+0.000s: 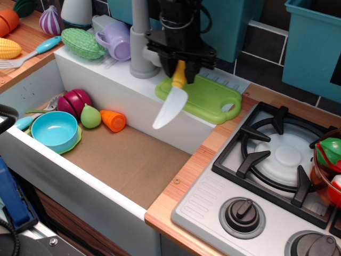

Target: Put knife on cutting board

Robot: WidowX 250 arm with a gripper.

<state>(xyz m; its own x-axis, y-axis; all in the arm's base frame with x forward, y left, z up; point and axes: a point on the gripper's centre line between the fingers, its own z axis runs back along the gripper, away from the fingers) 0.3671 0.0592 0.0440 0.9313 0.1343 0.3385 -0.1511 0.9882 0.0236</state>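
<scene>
You are carrying the knife [172, 102] by its yellow handle, jaws of the gripper [180, 73] clamping it, blade hanging toward seven o'clock off the cutting board [205, 98]'s near edge; next, I judge, shift toward two o'clock, lower, release.

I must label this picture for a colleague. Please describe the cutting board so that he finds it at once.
Start at the white sink; on its back ledge, beside the stove, lies the cutting board. It is flat, lime green, with a handle hole, unlike the bumpy green vegetable further left.
</scene>
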